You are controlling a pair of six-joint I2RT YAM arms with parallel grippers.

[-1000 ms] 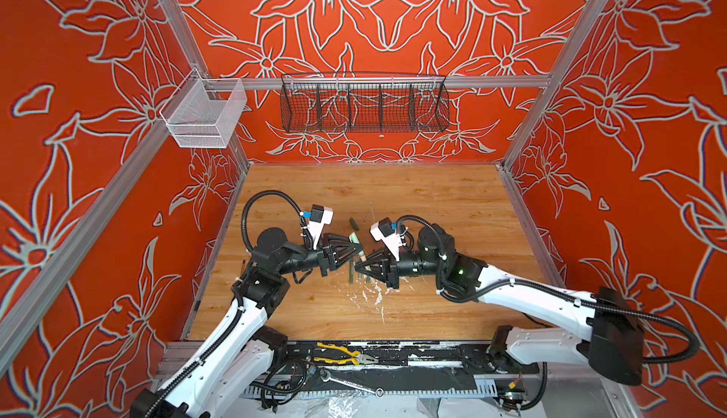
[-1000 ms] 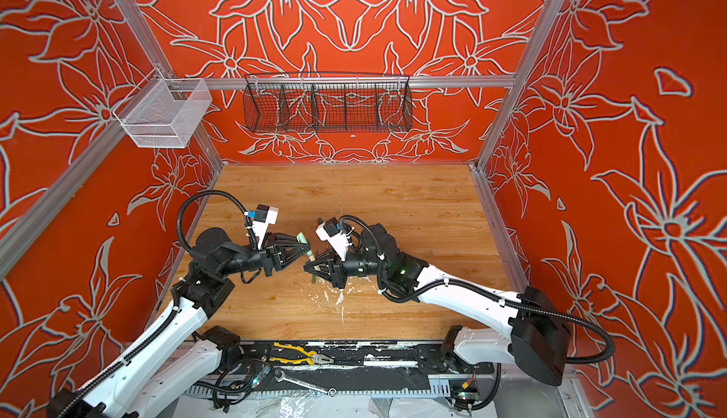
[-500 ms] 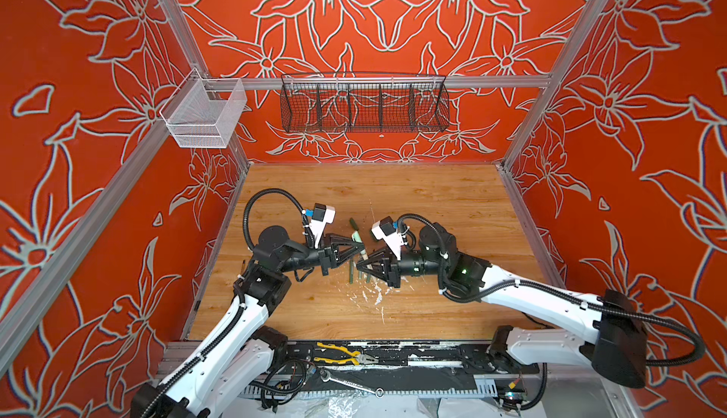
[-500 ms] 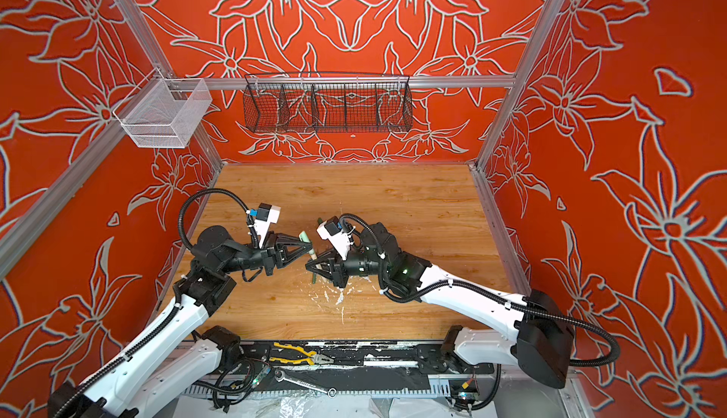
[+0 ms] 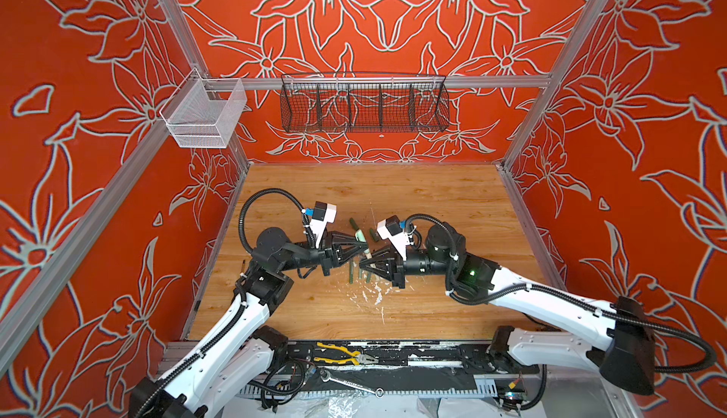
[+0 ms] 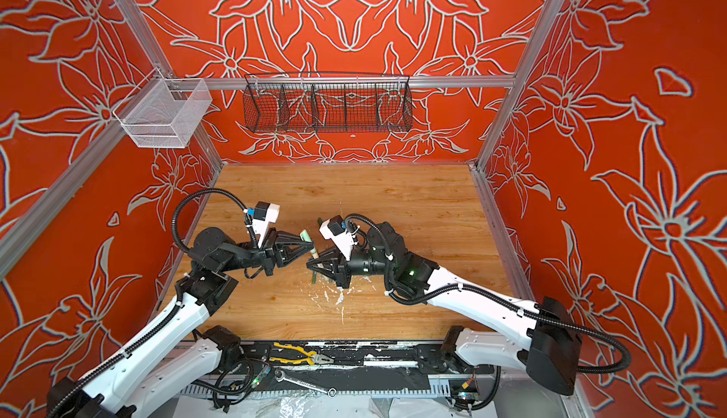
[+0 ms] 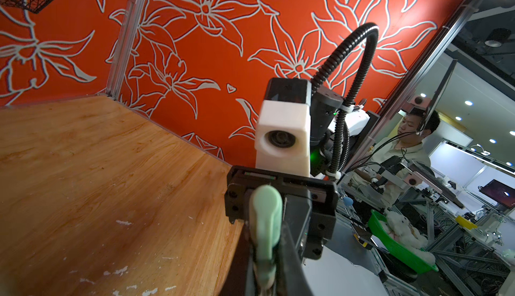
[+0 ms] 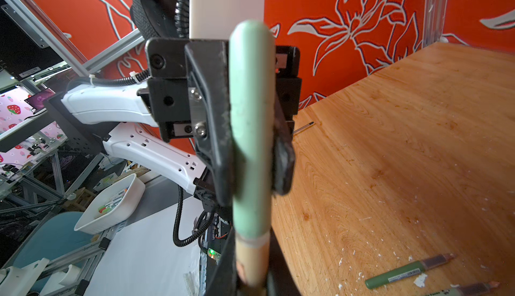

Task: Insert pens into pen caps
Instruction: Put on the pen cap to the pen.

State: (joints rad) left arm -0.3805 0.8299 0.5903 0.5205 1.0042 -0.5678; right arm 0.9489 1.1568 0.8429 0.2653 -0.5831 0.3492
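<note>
Since one second ago the left gripper has shifted a little to the right. Their tips now almost meet above the wooden table. The right arm has shifted a little to the right too.

In both top views the two grippers point at each other. Between their tips stands the tan pen, tilted, with the pale green cap at its far end. In a top view three green pens lie side by side on the table under the tips. Two dark green caps lie on the table just beyond them.

In the left wrist view the pale green cap is seen from the side, its round end at the top. It is squeezed between the dark fingers of the left gripper. Behind it are the black body of the right gripper and its white camera housing. The pen is hidden behind the cap.

In the right wrist view the left gripper's fingers are clamped on the cap from both sides. Below the cap the tan pen goes down between the right gripper's own fingers, which are pressed together on it at the picture's edge. The cap meets the barrel at a whitish band; how deep the pen sits inside, I cannot tell. Two green pens lie on the table.
</note>
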